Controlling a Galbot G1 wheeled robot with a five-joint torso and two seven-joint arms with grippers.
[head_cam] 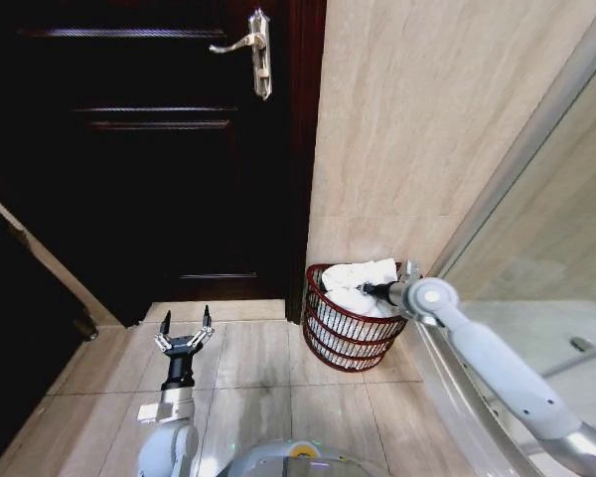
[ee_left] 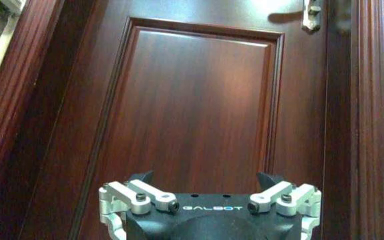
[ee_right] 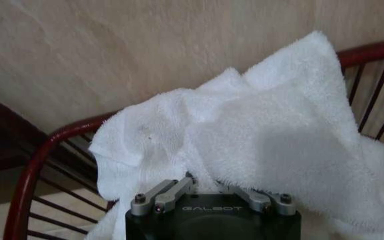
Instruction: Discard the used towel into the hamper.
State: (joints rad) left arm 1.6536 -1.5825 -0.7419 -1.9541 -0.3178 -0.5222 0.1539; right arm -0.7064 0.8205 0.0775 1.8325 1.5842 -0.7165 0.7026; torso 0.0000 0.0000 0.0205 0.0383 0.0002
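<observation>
The right gripper [head_cam: 368, 289] is inside the hamper [head_cam: 330, 334], its fingers closed on the white towel [ee_right: 265, 145]; the left gripper [head_cam: 185, 331] hangs above the floor tiles [head_cam: 258, 368], fingers spread open.

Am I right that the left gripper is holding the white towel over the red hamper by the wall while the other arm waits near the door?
Not quite: the right gripper has the towel over the hamper, its jaws closed into the cloth in the right wrist view. The left gripper is the one that waits near the door, jaws open and empty, as the head view shows.
</observation>
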